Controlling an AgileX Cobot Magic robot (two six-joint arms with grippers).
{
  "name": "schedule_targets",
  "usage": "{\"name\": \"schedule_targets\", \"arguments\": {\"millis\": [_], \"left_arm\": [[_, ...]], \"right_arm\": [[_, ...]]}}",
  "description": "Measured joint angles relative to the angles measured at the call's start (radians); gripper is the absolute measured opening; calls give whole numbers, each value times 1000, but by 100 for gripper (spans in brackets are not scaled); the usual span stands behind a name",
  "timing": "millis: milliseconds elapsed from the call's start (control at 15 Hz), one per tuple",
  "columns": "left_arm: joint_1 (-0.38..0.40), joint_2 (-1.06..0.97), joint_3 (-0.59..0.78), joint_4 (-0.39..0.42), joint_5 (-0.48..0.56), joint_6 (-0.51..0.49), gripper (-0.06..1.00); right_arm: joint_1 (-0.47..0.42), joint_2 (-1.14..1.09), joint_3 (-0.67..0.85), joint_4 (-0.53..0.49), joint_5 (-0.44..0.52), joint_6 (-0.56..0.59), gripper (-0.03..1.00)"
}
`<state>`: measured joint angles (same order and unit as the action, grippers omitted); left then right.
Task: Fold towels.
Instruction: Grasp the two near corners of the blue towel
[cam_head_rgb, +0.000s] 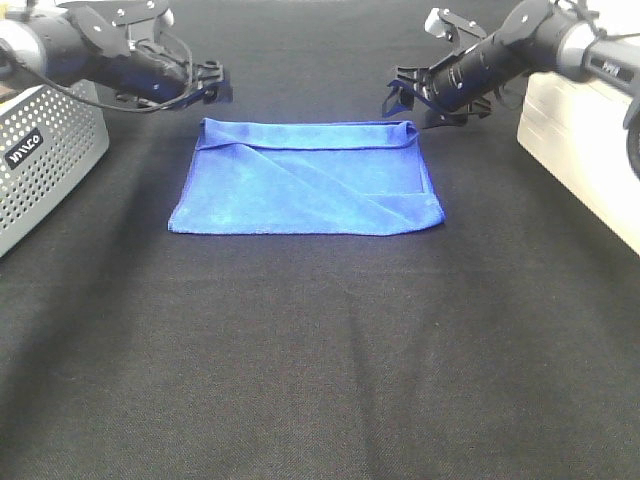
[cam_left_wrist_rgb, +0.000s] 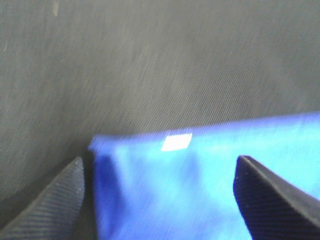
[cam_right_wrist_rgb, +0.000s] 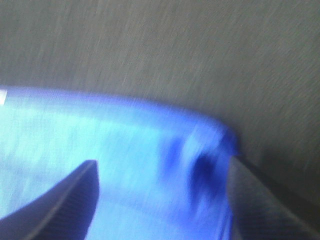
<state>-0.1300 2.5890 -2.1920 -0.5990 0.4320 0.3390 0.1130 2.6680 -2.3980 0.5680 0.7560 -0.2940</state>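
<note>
**FIRST FOLD DOWN, NOTHING GRIPPED**

The left end effector is released: jaws spread and empty, poised at the far-left corner of the towel. The royal-blue towel lies doubled on the black tabletop, nearer the far edge and midway between the side edges. Its upper layer sits askew, with a diagonal crease running toward the near-right corner. The right end effector is likewise released and empty, at the far-right corner.

Judgement: before the next fold, the bunched far-right corner should be flattened, the edges matched, and every layer pinched together.

The left wrist view shows the white tag beside the corner, which the high view does not resolve. The right wrist view, though blurred, shows the pucker's dark hollows. Only the high view gives the whole outline.
</note>
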Motion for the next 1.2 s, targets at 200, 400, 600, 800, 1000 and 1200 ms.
{"name": "schedule_targets", "arguments": {"millis": [200, 400, 600, 800, 1000, 1200], "left_arm": [[50, -30, -1, 21, 241, -2, 74], [56, -38, -2, 21, 441, -60, 73], [53, -40, -2, 22, 563, -130, 68], [42, -54, -2, 28, 656, -137, 64], [30, -79, 19, 37, 675, -143, 61], [11, -178, 229, 63, 603, -152, 59]], "right_arm": [[0, -71, -1, -33, 211, 3, 70], [0, -91, -1, -40, 371, 55, 70], [0, -91, -1, -48, 448, 128, 70], [-11, -95, 6, -78, 451, 214, 70], [-12, -138, 98, -87, 450, 207, 70], [-29, -265, 361, -92, 448, 147, 70]]}}
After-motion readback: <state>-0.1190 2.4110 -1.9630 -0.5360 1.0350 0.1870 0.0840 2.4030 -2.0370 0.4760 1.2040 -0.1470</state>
